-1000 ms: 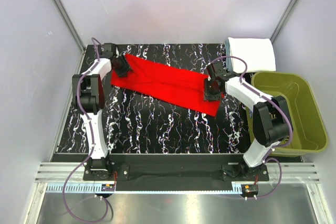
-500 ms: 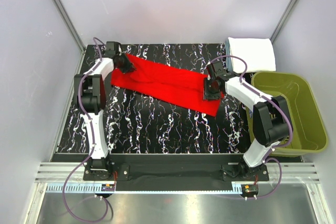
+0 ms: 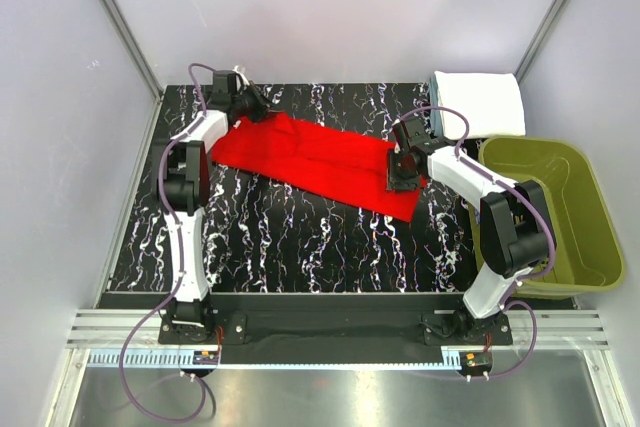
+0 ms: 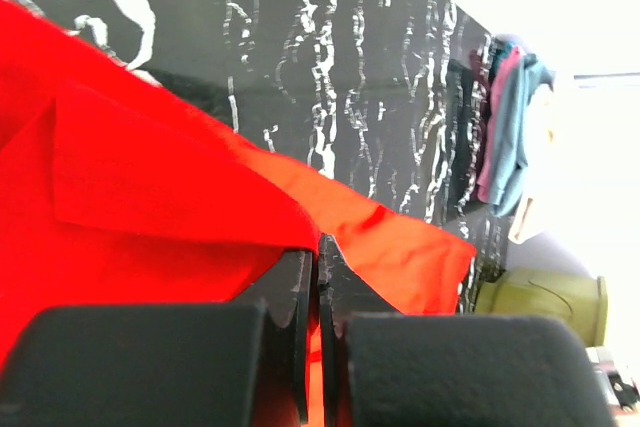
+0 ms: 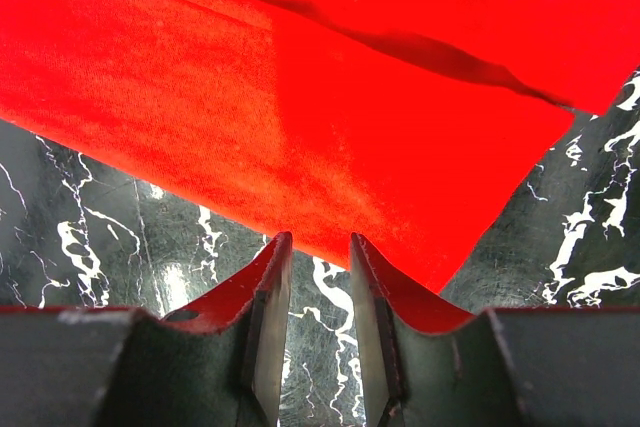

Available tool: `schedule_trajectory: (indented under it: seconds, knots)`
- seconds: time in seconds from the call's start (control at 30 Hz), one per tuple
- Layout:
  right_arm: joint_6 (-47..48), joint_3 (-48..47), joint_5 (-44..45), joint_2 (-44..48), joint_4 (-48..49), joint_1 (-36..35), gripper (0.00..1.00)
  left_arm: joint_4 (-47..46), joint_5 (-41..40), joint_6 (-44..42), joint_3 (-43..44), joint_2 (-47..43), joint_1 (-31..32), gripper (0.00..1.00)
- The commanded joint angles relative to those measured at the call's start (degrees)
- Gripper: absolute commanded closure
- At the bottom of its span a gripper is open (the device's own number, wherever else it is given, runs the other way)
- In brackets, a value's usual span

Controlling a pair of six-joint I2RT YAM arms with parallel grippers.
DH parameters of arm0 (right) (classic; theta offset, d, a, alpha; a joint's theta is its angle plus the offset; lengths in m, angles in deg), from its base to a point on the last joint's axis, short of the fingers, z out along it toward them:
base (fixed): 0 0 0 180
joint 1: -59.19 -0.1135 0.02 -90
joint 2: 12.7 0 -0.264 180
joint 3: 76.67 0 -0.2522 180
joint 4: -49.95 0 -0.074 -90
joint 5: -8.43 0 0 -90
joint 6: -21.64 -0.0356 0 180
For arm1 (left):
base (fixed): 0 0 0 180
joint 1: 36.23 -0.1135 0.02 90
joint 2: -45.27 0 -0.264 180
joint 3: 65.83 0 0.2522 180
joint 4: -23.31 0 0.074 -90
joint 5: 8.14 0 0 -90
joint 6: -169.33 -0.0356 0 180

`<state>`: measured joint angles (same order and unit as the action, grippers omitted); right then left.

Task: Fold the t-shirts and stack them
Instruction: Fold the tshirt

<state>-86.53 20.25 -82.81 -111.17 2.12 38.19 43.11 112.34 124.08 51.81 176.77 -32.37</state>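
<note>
The red t-shirt point(image 3: 310, 157) lies as a long diagonal strip across the black marbled table, from far left to mid right. My left gripper point(image 3: 252, 107) is at its far left corner, and in the left wrist view point(image 4: 320, 247) it is shut on the red cloth point(image 4: 150, 197). My right gripper point(image 3: 400, 175) hovers over the shirt's right end. In the right wrist view point(image 5: 318, 242) it is slightly open and empty, with bare table between the fingers and the red cloth's edge point(image 5: 300, 77) just beyond the tips. A folded white t-shirt stack point(image 3: 480, 102) sits at the far right corner.
The olive-green basket point(image 3: 560, 217) stands off the table's right side, beside the right arm. The folded stack also shows in the left wrist view point(image 4: 510, 137), with pale blue and pink layers. White walls with metal posts close in the table.
My left gripper has moved away from me and to the right along the far edge, drawing the shirt's left end with it. The right gripper has barely moved.
</note>
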Motion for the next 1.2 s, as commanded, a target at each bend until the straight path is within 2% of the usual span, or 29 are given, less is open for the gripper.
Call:
schedule_trajectory:
  seconds: [0.0, 0.23, 0.5, 0.63, 0.97, 1.17]
  knots:
    - [0.9, -1.7, -1.1, 0.2, 1.7, -0.5, 0.63, -7.3, 4.9, 1.5, 3.5, 2.2, 0.1, 1.00]
    - [0.9, -1.5, -1.1, 0.0, 1.9, -0.6, 0.63, -8.9, 8.1, -0.1, 9.8, 5.7, 1.8, 1.00]
    - [1.6, -1.5, -0.6, 0.2, 1.6, -0.5, 0.62, -9.0, 9.1, -0.3, 10.5, 7.7, 2.3, 1.00]
    - [2.2, -1.6, -0.1, 0.4, 1.3, -0.5, 0.62, -6.9, 7.9, -1.8, 7.8, 6.2, 2.2, 1.00]
    - [1.5, -2.5, -0.9, 0.9, 1.4, -0.5, 0.62, 1.7, -1.6, -3.7, -3.1, -4.3, -1.0, 1.00]
    - [-0.2, -6.9, -1.1, -0.5, 0.3, -1.5, 0.61, -0.2, -1.7, -1.9, -8.9, -8.0, -1.0, 1.00]
